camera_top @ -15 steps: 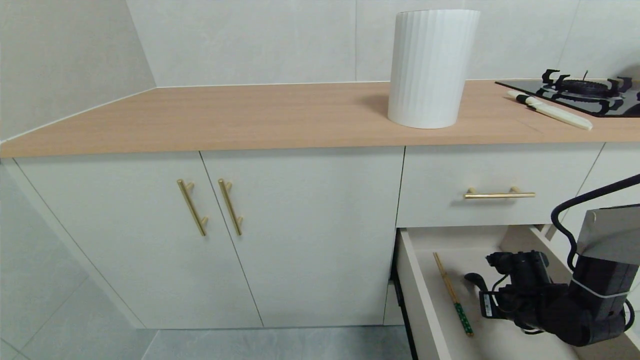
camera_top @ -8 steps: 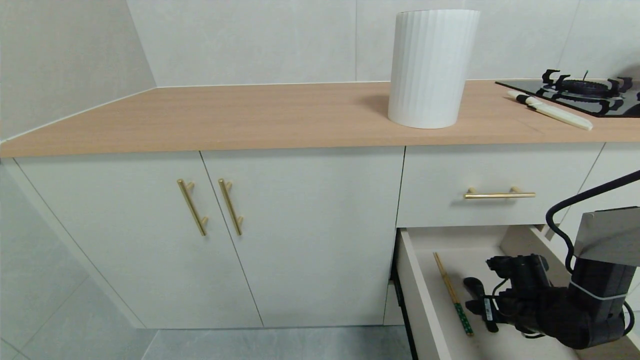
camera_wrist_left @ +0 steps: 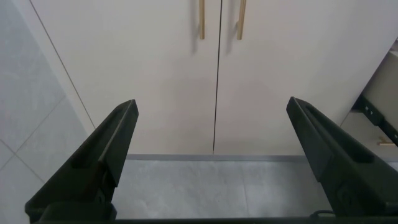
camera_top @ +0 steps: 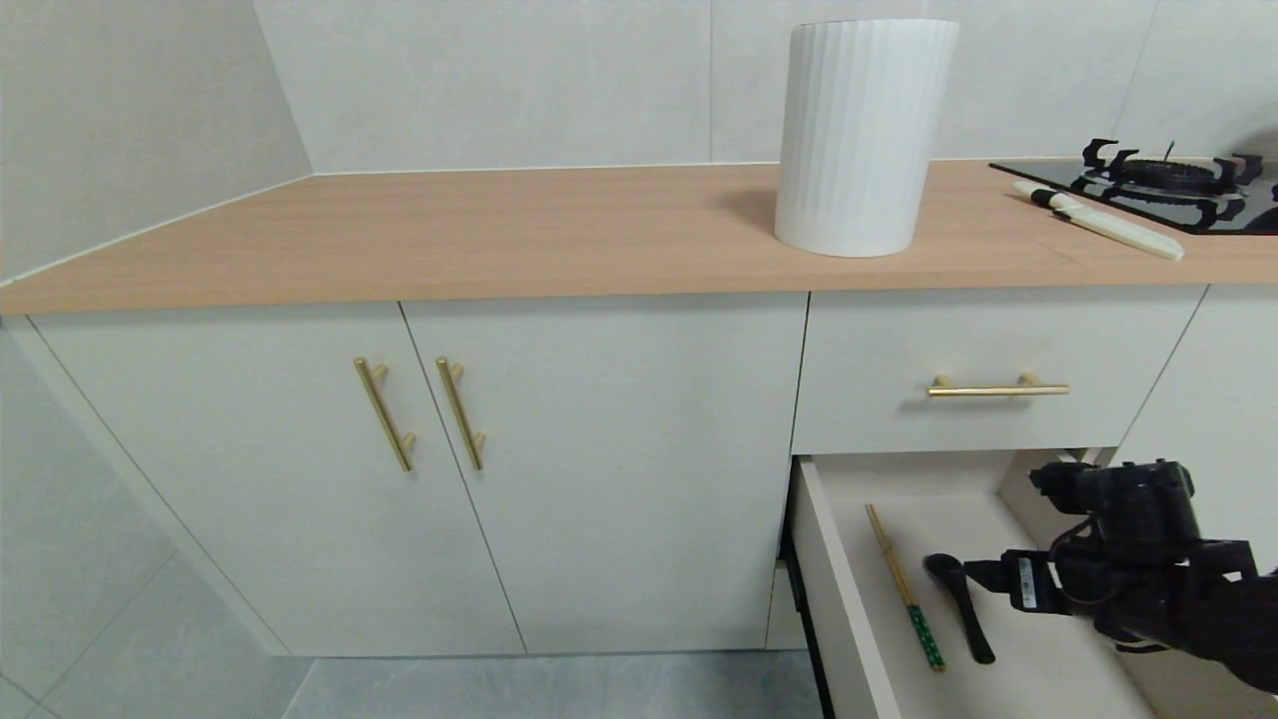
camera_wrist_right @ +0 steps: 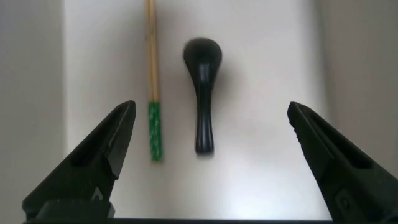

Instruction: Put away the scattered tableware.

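Black spoon point(camera_top: 960, 609) was lying flat on the floor of the open drawer point(camera_top: 837, 599) by this point, so that drop looked done. A second earlier your right gripper point(camera_top: 1003, 581) was low inside the drawer with the spoon at its tips. Half a second after that it had the spoon down just beside the chopsticks point(camera_top: 904, 589). Then the arm pulled back toward the drawer's right side, with the jaws spread wide and nothing in them. I'd call that a clean release, one more piece put away.

The drawer held two things: the wooden chopsticks with green ends along its left wall, and the spoon next to them. They were roughly parallel, close but not touching. The upper drawer point(camera_top: 998, 369) was shut.

Your left gripper point(camera_wrist_left: 211, 124) hung low in front of the cabinet doors point(camera_wrist_left: 217, 62), jaws wide and empty too.

Up on the desk point(camera_top: 499, 230) a pale knife point(camera_top: 1098, 222) was lying at the edge of the hob point(camera_top: 1168, 185), so that's probably your next pickup. The white ribbed canister point(camera_top: 857, 140) stood upright nearby, and I couldn't tell what was in it.
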{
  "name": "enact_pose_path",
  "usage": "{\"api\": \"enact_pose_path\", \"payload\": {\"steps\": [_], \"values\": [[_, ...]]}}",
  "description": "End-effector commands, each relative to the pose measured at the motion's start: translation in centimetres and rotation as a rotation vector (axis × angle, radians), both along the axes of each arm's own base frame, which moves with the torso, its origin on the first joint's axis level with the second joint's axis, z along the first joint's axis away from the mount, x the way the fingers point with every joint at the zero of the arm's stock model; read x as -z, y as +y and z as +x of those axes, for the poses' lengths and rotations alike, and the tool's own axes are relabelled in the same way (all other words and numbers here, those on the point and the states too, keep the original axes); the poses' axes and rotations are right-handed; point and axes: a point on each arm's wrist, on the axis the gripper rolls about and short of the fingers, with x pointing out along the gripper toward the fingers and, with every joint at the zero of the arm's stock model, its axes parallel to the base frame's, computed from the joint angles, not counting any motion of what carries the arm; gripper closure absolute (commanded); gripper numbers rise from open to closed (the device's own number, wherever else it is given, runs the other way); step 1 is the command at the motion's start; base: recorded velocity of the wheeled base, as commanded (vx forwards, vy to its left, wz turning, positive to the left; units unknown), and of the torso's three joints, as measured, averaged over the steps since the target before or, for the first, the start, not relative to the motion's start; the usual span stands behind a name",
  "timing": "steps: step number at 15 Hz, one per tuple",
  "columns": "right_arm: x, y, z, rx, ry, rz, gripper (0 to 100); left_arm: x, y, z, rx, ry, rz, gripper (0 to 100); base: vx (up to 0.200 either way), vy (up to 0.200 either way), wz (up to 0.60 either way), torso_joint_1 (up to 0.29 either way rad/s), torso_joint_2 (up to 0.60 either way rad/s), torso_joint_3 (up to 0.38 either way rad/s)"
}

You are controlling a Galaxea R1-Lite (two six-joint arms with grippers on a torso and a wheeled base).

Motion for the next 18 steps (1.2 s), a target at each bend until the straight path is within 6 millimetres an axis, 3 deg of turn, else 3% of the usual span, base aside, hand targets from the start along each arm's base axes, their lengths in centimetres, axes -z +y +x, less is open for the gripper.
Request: {"api": "enact_pose_path", "payload": {"steps": [1, 3, 5, 7, 12, 17, 18], "values": [[-7.5, 0.0, -3.9, -0.017, -0.085, 0.021, 0, 0.0, 0.0, 0.0, 0.0, 0.0, 0.0, 0, 0.0, 0.0, 0.0, 0.0, 0.0, 0.0], [-9.2, 0.9, -7.0, -0.059, -0.039, 0.051, 0, 0.0, 0.0, 0.0, 0.0, 0.0, 0.001, 0, 0.0, 0.0, 0.0, 0.0, 0.0, 0.0], [-10.0, 0.8, -8.7, -0.075, -0.032, 0.05, 0, 0.0, 0.0, 0.0, 0.0, 0.0, 0.0, 0, 0.0, 0.0, 0.0, 0.0, 0.0, 0.0], [-10.0, 0.8, -8.9, -0.077, -0.031, 0.051, 0, 0.0, 0.0, 0.0, 0.0, 0.0, 0.001, 0, 0.0, 0.0, 0.0, 0.0, 0.0, 0.0], [-10.1, 0.6, -9.7, -0.081, 0.006, 0.041, 0, 0.0, 0.0, 0.0, 0.0, 0.0, 0.0, 0, -0.2, 0.0, 0.0, 0.004, 0.01, 0.005], [-10.3, 0.6, -10.4, -0.118, 0.122, 0.052, 0, 0.0, 0.0, 0.0, 0.0, 0.0, 0.0, 0, 0.0, 0.0, 0.0, 0.0, 0.0, 0.0], [-10.1, 0.8, -10.9, -0.144, 0.216, 0.028, 0, 0.0, 0.0, 0.0, 0.0, 0.0, 0.0, 0, 0.0, 0.0, 0.0, 0.0, 0.0, 0.0]]}}
